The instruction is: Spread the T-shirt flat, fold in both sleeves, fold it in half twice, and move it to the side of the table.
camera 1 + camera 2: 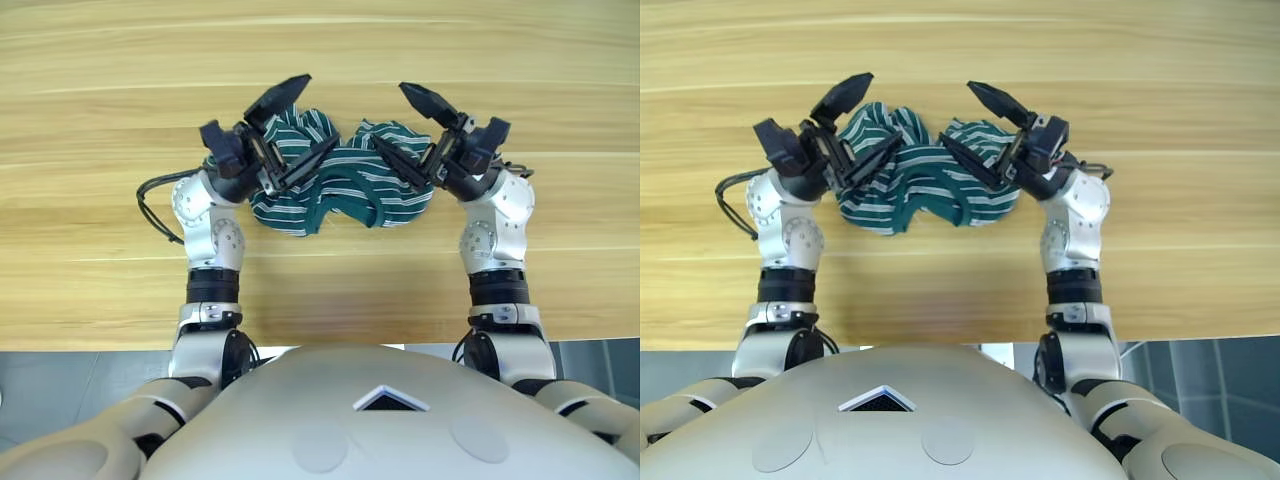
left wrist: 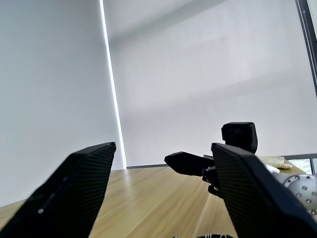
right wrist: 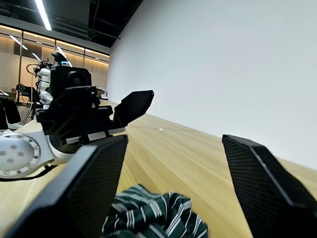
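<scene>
A dark green T-shirt point(image 1: 340, 180) with white stripes lies crumpled in a heap on the wooden table point(image 1: 320, 50), near the front edge. My left gripper point(image 1: 312, 118) hovers over the heap's left side with its fingers spread open and nothing between them. Over the right side my right gripper point(image 1: 395, 118) is open too and holds nothing. The two grippers face each other across the heap. In the right wrist view the shirt point(image 3: 158, 215) shows low between the right fingers point(image 3: 267, 183), with the left gripper point(image 3: 131, 106) beyond. The left wrist view looks past its own gripper point(image 2: 163, 186) to the right gripper point(image 2: 190, 163).
The light wooden table stretches far to the back and to both sides of the heap. Its front edge point(image 1: 320, 345) runs just before my arms. A black cable point(image 1: 150, 205) loops out from the left wrist. White walls point(image 2: 198, 74) stand behind the table.
</scene>
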`<state>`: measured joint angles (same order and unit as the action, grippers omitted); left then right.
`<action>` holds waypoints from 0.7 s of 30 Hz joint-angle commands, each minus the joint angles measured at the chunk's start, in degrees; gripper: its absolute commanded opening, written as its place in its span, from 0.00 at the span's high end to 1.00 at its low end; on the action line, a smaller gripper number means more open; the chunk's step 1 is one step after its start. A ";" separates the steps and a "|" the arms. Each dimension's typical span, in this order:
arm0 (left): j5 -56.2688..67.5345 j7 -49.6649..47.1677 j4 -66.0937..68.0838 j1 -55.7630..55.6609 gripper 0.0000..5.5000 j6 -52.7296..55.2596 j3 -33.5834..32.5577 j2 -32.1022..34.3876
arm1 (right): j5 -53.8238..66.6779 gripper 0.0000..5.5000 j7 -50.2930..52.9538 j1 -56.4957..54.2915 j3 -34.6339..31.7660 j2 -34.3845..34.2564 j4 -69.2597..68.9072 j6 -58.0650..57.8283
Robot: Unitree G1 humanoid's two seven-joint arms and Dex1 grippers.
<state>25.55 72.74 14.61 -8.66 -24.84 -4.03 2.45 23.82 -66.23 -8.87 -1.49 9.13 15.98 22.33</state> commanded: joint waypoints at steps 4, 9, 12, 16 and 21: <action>-0.57 0.61 2.66 -0.96 0.35 -0.05 4.49 1.66 | -1.07 0.36 -1.71 2.34 2.75 2.09 -1.48 5.27; -1.03 0.09 7.40 -2.14 0.35 -4.00 5.18 0.59 | -1.42 0.36 -1.36 1.79 3.65 2.54 -0.20 6.03; -3.55 0.16 11.74 -3.57 0.35 -7.25 6.23 1.57 | -0.32 0.36 -2.40 1.88 4.05 3.10 -0.40 5.93; -3.55 1.10 13.65 -4.49 0.35 -9.11 7.32 1.99 | -2.01 0.36 -2.56 2.20 5.76 3.43 0.37 7.76; -3.12 1.47 14.09 -5.12 0.35 -9.33 8.58 2.30 | -3.10 0.36 -2.06 2.10 6.82 4.38 1.06 8.60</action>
<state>22.67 73.23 28.34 -12.48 -33.78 3.67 4.32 21.61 -68.61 -6.55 5.02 12.57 16.10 30.43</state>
